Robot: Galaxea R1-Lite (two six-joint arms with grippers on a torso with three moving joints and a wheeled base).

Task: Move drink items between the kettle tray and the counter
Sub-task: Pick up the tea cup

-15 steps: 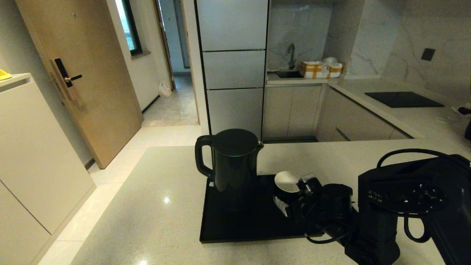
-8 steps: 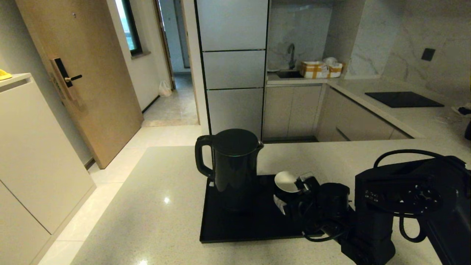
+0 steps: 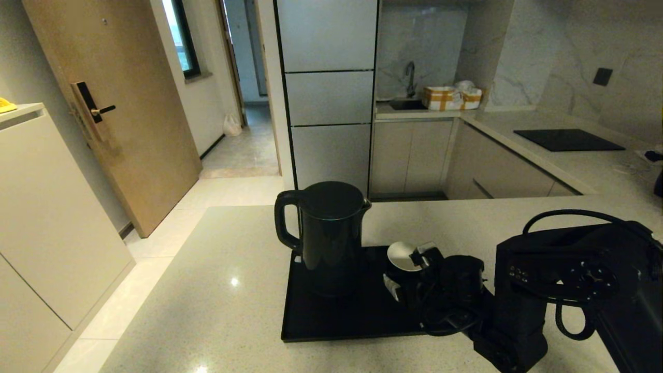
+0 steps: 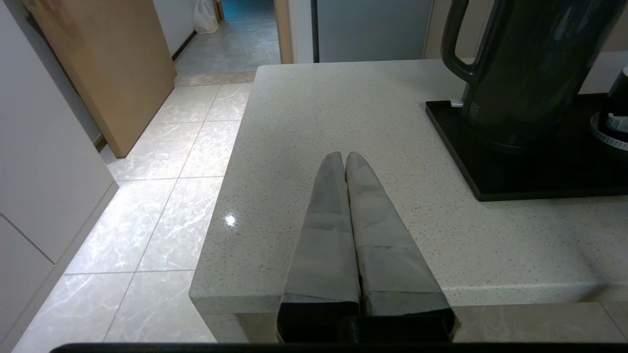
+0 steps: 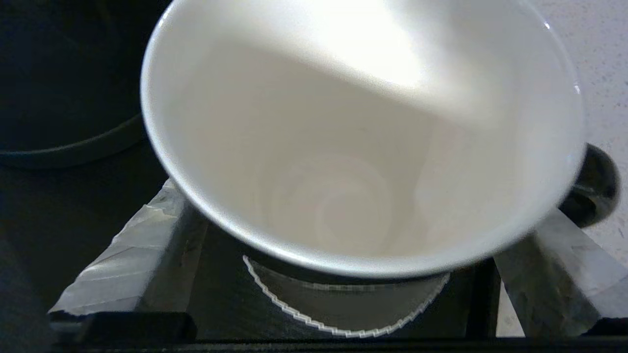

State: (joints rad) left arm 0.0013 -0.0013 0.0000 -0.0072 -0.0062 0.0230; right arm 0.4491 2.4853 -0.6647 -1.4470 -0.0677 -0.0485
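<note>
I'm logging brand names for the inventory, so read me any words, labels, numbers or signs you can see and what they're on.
No readable text in any view.
Kettle: plain black, no label showing.
Cup: plain white inside, no print.
Tray: no marking.
Door lock: too small to tell.
Boxes by the sink: only tape bands, no legible words.

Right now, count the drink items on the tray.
2: the kettle stands at the tray's far left; the cup sits to its right, between the right gripper's fingers.
</note>
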